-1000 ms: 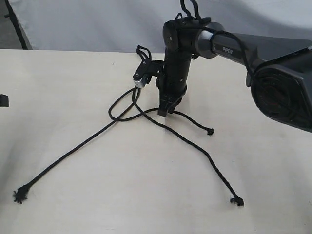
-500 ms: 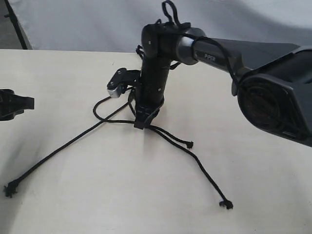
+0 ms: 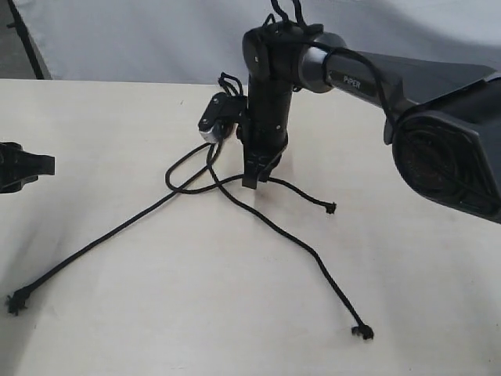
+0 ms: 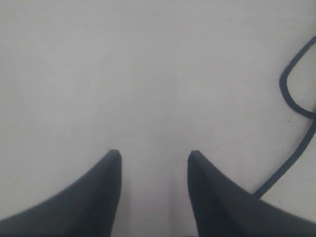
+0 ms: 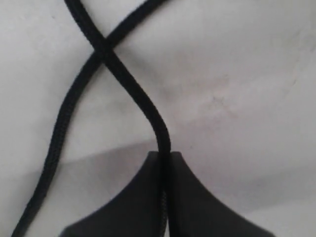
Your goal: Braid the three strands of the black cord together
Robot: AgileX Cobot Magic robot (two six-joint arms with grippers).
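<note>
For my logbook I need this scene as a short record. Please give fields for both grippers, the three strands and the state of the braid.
right gripper: shut on one strand, low at the table
left gripper: open, empty, above bare table
three strands: spread apart on the table, ends far from each other
braid: not yet formed; two strands only cross near the right gripper

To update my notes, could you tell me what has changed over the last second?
The right claw, shut on one strand, swung left, dragging the cord, then partway back right. The left claw edged into the exterior view, open and empty. The cord stays unbraided.
</note>
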